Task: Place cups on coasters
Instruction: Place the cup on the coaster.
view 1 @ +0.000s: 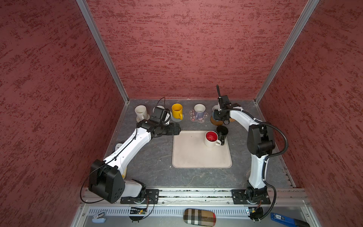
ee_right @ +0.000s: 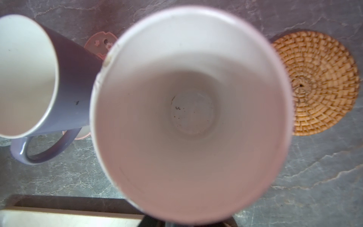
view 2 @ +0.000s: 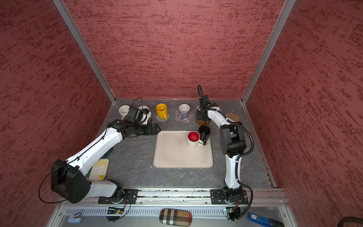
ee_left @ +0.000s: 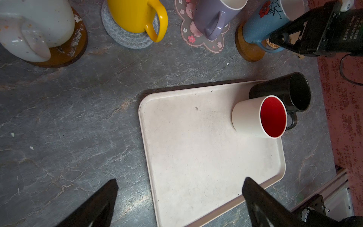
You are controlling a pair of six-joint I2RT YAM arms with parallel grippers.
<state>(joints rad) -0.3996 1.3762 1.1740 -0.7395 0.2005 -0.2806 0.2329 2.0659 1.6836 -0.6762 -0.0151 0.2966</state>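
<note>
Along the back, a white cup (view 1: 141, 112), a speckled white cup (ee_left: 35, 25), a yellow cup (view 1: 176, 111) and a lavender cup (view 1: 199, 111) each stand on coasters. A light blue cup (ee_left: 263, 25) stands on a brown disc (ee_left: 247, 49). My right gripper (ee_left: 275, 42) is at its handle; the cup's rim hides the jaws in the right wrist view. A bare rattan coaster (ee_right: 318, 84) lies beside it. A white cup with red inside (view 1: 211, 138) and a black cup (view 1: 222, 131) stand on the beige tray (view 1: 192, 155). My left gripper (ee_left: 180, 188) hangs open over the tray's left edge.
A tan lobed coaster (view 2: 233, 117) lies near the right wall. A yellow keypad-like block (view 2: 99, 169) sits under the left arm. A plaid case (view 1: 199, 216) and a blue tool (view 1: 282, 218) lie on the front ledge. Red walls close three sides.
</note>
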